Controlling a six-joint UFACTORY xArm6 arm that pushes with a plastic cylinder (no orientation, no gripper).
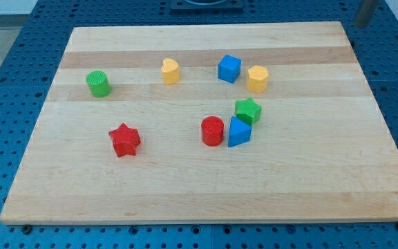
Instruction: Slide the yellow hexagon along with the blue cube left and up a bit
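Note:
The yellow hexagon [258,78] stands right of the board's upper middle. The blue cube [229,68] stands just to its left, a small gap between them. A yellow heart-like block [171,70] lies further left on the same row. My tip shows in the camera view, as does the rod.
A green star [249,110], a blue triangular block [239,132] and a red cylinder [213,131] cluster below the hexagon. A red star [124,140] lies lower left, a green cylinder [99,83] at left. The wooden board [206,200] rests on a blue perforated table.

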